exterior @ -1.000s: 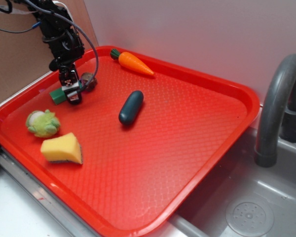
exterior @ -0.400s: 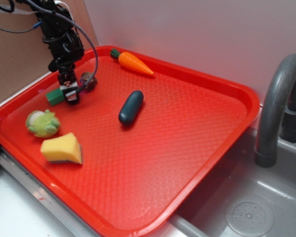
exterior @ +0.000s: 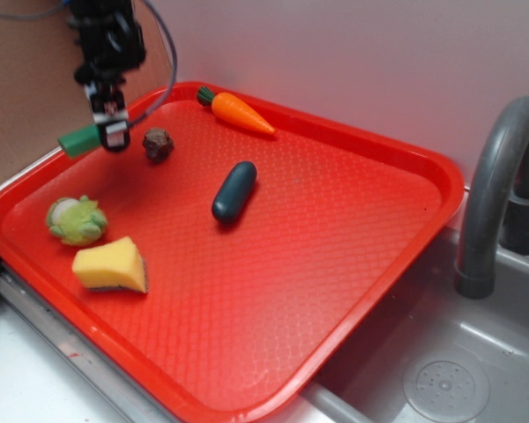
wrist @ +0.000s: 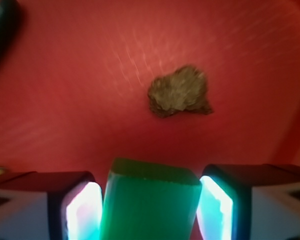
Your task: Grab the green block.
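Observation:
The green block (exterior: 78, 139) hangs in the air above the tray's far left corner, its free end sticking out to the left. My gripper (exterior: 112, 134) is shut on its other end. In the wrist view the green block (wrist: 150, 205) fills the gap between my two fingertips, with my gripper (wrist: 150, 210) closed against both its sides. Well below it lies the red tray (wrist: 65, 100).
A brown lumpy thing (exterior: 158, 144) lies on the red tray (exterior: 353, 220) just right of the gripper. A dark green capsule (exterior: 234, 191), a carrot (exterior: 236, 111), a light green plush vegetable (exterior: 75, 220) and a yellow sponge (exterior: 112, 266) also lie there. A grey tap (exterior: 494, 194) and sink stand at the right.
The gripper has risen from the tray surface and carried the green block up and to the left. The brown lump, once partly covered by the gripper, now shows in full.

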